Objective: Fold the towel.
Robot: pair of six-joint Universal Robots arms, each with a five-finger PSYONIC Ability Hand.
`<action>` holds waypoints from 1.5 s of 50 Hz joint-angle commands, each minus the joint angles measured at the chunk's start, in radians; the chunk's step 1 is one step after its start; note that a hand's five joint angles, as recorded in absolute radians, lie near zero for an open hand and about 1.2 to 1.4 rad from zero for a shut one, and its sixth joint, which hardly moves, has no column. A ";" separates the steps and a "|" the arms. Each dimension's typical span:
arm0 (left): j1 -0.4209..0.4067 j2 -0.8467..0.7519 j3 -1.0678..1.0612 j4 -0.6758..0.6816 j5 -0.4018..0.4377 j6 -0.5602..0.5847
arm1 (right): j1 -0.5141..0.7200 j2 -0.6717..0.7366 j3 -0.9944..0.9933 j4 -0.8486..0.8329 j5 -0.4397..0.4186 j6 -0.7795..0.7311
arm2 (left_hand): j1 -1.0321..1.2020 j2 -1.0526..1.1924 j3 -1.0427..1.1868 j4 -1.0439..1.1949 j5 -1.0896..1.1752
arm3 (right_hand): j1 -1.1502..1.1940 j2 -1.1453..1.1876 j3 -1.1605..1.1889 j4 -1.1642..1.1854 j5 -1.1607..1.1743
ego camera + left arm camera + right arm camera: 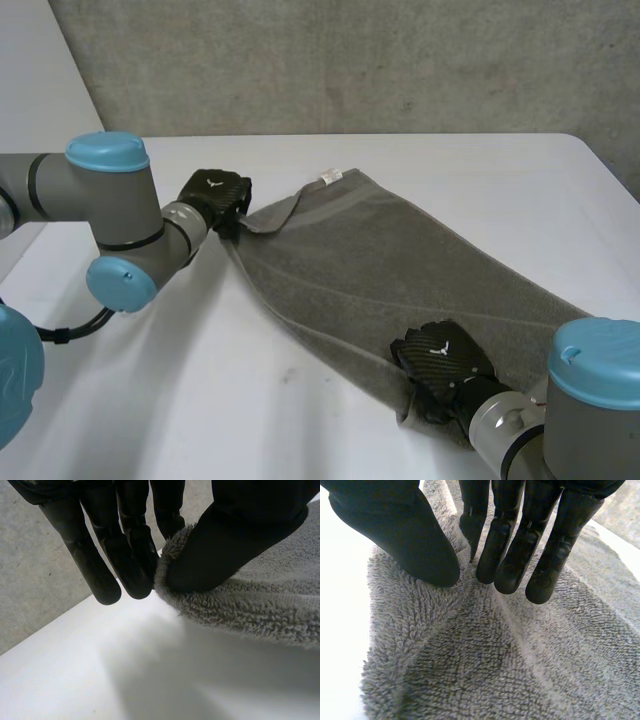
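One grey towel lies spread aslant on the white table, with one small white label at its far edge. I count two hands on it. The left hand is at the far left corner; its wrist view shows that corner of the towel pinched between thumb and fingers. The right hand is at the near corner, where a ridge of towel is nipped between thumb and fingers.
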 commanded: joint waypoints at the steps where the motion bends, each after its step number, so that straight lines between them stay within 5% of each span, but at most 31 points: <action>1: -0.006 0.024 -0.034 -0.013 0.000 0.004 | 0.001 0.002 -0.019 0.099 -0.093 -0.002 | 0.228 0.181 0.181 0.179 0.197 | 0.446 0.232 0.219 0.209 0.252; 8: -0.011 0.050 0.004 -0.036 -0.009 0.004 | -0.107 -0.001 -0.212 0.240 -0.154 -0.158 | 0.228 0.181 0.181 0.179 0.197 | 0.446 0.232 0.219 0.209 0.252; 14: -0.017 0.056 0.184 -0.008 -0.083 -0.042 | -0.153 -0.007 -0.433 0.192 -0.142 -0.309 | 0.228 0.181 0.181 0.179 0.197 | 0.446 0.232 0.219 0.209 0.252; 19: -0.017 0.103 0.436 0.065 -0.210 -0.328 | -0.166 -0.007 -0.701 -0.063 -0.087 -0.378 | 0.228 0.181 0.181 0.179 0.197 | 0.446 0.232 0.219 0.209 0.252; 25: -0.012 0.214 0.396 0.108 -0.331 -0.576 | -0.167 -0.019 -0.743 -0.326 -0.130 -0.377 | 0.228 0.181 0.181 0.179 0.197 | 0.446 0.232 0.219 0.209 0.252; 29: -0.003 0.279 0.239 0.124 -0.385 -0.631 | -0.169 -0.024 -0.739 -0.250 -0.217 -0.377 | 0.228 0.181 0.181 0.179 0.197 | 0.446 0.232 0.219 0.209 0.252; 31: 0.023 0.344 0.077 0.147 -0.386 -0.650 | -0.183 -0.021 -0.739 -0.083 -0.335 -0.375 | 0.228 0.181 0.181 0.179 0.197 | 0.446 0.232 0.219 0.209 0.252; 37: 0.066 0.413 -0.233 0.180 -0.374 -0.653 | -0.291 0.056 -0.740 0.288 -0.472 -0.391 | 0.228 0.181 0.181 0.179 0.197 | 0.446 0.232 0.219 0.209 0.252; 43: 0.067 0.437 -0.436 0.182 -0.346 -0.651 | -0.304 0.168 -0.723 0.526 -0.475 -0.490 | 0.228 0.181 0.181 0.179 0.197 | 0.446 0.232 0.219 0.209 0.252; 49: 0.057 0.437 -0.631 0.185 -0.319 -0.648 | -0.304 0.252 -0.676 0.599 -0.473 -0.592 | 0.169 0.122 0.123 0.121 0.138 | 0.446 0.232 0.219 0.209 0.252; 60: 0.046 0.420 -0.688 0.184 -0.319 -0.639 | -0.292 0.305 -0.613 0.603 -0.473 -0.550 | -0.547 -0.594 -0.593 -0.595 -0.578 | 0.446 0.232 0.219 0.209 0.252; 67: 0.038 0.459 -0.657 0.184 -0.302 -0.534 | -0.299 0.245 -0.602 0.603 -0.473 -0.357 | -0.805 -0.852 -0.851 -0.854 -0.836 | -0.213 -0.427 -0.440 -0.450 -0.407; 75: 0.035 0.524 -0.672 0.185 -0.161 -0.270 | -0.305 0.159 -0.538 0.583 -0.473 -0.158 | -0.811 -0.858 -0.857 -0.860 -0.842 | -0.528 -0.742 -0.755 -0.764 -0.721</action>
